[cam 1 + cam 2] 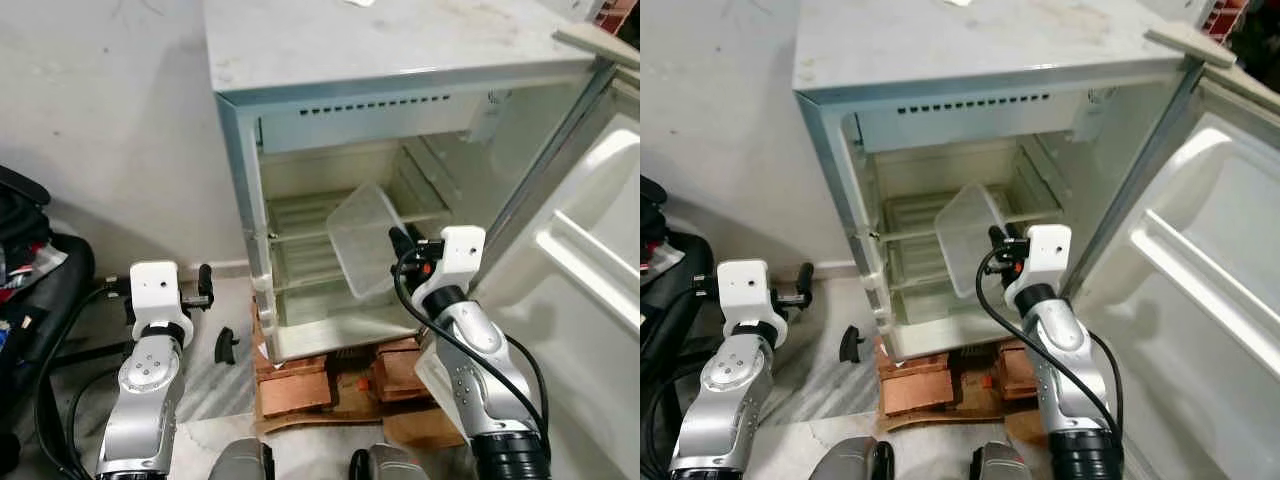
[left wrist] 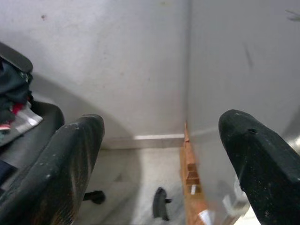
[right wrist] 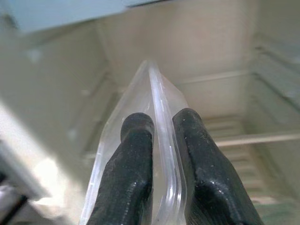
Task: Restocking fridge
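Two silver robot arms reach from below toward a small open fridge [image 1: 330, 90]. Pinched by its rim between the right gripper's [image 3: 161, 140] fingers, a clear plastic container [image 1: 365, 238] hangs tilted in front of the fridge's wire shelves [image 1: 300, 215]. To the right of the fridge body, its door [image 1: 590, 240] stands open. Beneath the fridge sit red bricks [image 1: 295, 385]. Left of the fridge, the left gripper [image 2: 161, 154] hovers with fingers spread wide, holding nothing, facing a pale wall [image 2: 117, 70].
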`<state>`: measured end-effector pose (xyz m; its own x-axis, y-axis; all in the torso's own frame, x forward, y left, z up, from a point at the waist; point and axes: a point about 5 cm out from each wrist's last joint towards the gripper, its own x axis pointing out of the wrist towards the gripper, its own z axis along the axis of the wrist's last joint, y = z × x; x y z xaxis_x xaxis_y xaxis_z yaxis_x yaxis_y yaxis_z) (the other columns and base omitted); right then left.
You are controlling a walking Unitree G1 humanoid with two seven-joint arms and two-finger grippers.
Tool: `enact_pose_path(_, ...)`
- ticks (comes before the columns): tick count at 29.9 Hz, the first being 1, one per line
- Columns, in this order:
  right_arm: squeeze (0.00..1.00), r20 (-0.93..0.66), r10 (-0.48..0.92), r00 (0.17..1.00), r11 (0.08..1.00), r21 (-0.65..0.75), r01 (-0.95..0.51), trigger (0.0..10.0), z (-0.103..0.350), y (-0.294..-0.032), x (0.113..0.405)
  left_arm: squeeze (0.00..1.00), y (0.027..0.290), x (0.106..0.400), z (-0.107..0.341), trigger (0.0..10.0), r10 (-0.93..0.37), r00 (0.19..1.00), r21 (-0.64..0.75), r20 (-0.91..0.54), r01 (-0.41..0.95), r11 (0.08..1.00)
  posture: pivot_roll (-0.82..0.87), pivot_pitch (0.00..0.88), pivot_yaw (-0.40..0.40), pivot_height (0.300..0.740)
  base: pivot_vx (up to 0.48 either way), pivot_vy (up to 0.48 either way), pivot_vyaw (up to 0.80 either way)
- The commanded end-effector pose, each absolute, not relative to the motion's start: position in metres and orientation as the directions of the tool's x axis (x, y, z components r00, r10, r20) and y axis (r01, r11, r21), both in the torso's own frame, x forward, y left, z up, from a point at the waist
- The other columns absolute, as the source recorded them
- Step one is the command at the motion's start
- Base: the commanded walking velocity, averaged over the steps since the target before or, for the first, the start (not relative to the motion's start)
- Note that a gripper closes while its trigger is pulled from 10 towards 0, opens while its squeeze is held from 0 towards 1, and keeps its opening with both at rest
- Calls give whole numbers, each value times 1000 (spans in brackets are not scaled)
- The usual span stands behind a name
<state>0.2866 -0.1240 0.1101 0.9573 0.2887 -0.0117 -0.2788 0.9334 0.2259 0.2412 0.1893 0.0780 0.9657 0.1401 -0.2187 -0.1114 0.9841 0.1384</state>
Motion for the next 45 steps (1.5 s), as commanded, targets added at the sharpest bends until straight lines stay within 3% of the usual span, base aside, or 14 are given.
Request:
enact_pose_path(1, 0, -29, 298, 954, 926, 253, -282, 10000, 108, -125, 289, 0, 186, 238, 78, 10000, 109, 966, 167, -235, -70, 983, 56, 90, -23, 740, 0, 0, 0)
enact_pose_path(7, 0, -26, 338, 941, 895, 319, -313, 10000, 108, -109, 317, 0, 180, 216, 70, 10000, -2, 942, 192, -335, 71, 979, 127, 132, -31, 740, 0, 0, 0)
enact_pose_path(18, 0, -21, 345, 938, 876, 366, -314, 10000, 120, -82, 355, 0, 183, 198, 79, 10000, 9, 928, 207, -373, 73, 976, 240, 223, -67, 740, 0, 0, 0)
enact_pose_path(28, 0, -36, 319, 947, 835, 483, -263, 10000, 125, -57, 369, 0, 180, 182, 90, 10000, -2, 923, 201, -385, 86, 976, 312, 263, -57, 740, 0, 0, 0)
enact_pose_path(31, 0, -92, 284, 954, 785, 593, -176, 10000, 118, -48, 369, 0, 182, 179, 96, 10000, -3, 924, 214, -382, 91, 973, 340, 274, -56, 740, 0, 0, 0)
enact_pose_path(35, 0, -180, 251, 951, 763, 642, -80, 10000, 110, -38, 366, 0, 184, 175, 97, 10000, 11, 923, 215, -385, 78, 973, 345, 277, -59, 740, 0, 0, 0)
enact_pose_path(37, 0, -160, 259, 952, 660, 749, -54, 10000, 112, -32, 365, 0, 183, 173, 97, 10000, 19, 920, 213, -391, 71, 974, 340, 278, -67, 740, 0, 0, 0)
enact_pose_path(45, 0, -160, 231, 960, 630, 776, -22, 10000, 116, -21, 365, 0, 176, 169, 95, 10000, 15, 915, 192, -403, 69, 979, 328, 283, -78, 740, 0, 0, 0)
